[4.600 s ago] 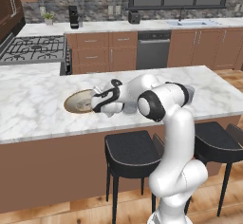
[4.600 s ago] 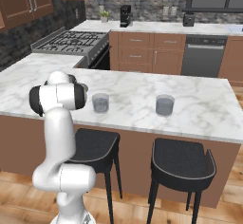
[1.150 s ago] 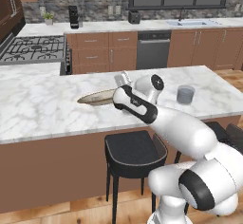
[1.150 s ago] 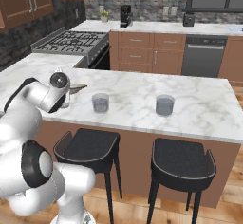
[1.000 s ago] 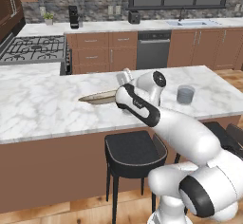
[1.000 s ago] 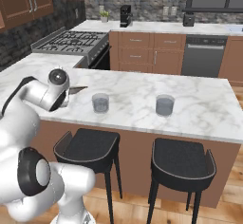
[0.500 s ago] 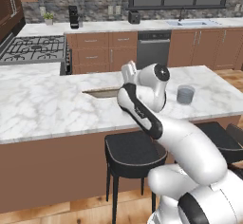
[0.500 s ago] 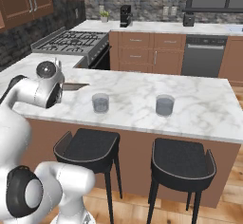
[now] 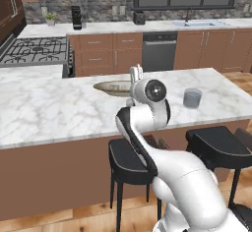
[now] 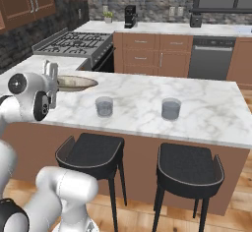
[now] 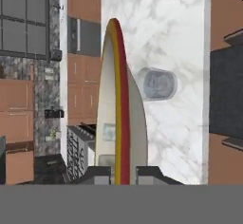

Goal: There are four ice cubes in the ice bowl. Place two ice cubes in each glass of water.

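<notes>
Hand view: gripper [image 11: 124,173] clamped on ice bowl [image 11: 118,104] rim, cubes [image 11: 109,132] inside, above counter beside near glass [image 11: 158,83]. Both glasses look iceless; all four cubes left.

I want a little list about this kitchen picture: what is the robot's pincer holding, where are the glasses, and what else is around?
pincer: shut on the rim of the wide shallow golden-rimmed bowl
bowl: beside the counter's stove end, by the arm
ice cubes: two pale cubes visible inside the bowl
clear bluish glasses: near one, far one, upright on the white marble counter, apart
below counter: two black stools
</notes>
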### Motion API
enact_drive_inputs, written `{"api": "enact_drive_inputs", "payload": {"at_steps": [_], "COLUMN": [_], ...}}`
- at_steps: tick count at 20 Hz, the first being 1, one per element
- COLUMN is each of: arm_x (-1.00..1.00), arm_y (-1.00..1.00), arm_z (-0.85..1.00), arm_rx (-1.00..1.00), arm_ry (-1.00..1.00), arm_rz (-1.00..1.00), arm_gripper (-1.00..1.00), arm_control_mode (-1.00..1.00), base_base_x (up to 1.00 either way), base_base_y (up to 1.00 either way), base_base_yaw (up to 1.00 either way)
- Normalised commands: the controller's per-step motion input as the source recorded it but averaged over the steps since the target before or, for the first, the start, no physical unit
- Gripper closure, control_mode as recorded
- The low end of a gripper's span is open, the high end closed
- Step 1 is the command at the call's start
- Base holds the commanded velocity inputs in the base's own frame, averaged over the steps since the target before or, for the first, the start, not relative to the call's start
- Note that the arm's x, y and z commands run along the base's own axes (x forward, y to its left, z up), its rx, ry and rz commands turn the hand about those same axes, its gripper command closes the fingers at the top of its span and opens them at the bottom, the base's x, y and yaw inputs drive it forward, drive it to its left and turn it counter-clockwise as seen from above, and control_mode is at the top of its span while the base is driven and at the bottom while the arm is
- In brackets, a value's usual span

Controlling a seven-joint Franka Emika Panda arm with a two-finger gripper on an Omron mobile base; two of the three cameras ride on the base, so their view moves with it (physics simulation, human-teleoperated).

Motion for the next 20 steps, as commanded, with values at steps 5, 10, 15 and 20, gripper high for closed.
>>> {"api": "enact_drive_inputs", "payload": {"at_steps": [5, 10, 15, 20], "arm_x": [-0.25, -0.21, -0.24, -0.24], "arm_y": [0.0, 0.0, 0.0, 0.0], "arm_z": [0.2, 0.29, 0.26, 0.07], "arm_rx": [-0.01, 0.0, 0.0, 0.0], "arm_ry": [-0.06, 0.0, 0.0, -0.01], "arm_rz": [-0.35, -0.38, -0.38, -0.41], "arm_gripper": [1.0, 1.0, 1.0, 1.0], "arm_control_mode": [-1.0, -1.0, -1.0, -1.0], "base_base_x": [0.0, 0.0, 0.0, 0.0], "base_base_y": [0.0, 0.0, 0.0, 0.0], "base_base_yaw": [0.0, 0.0, 0.0, 0.0]}}
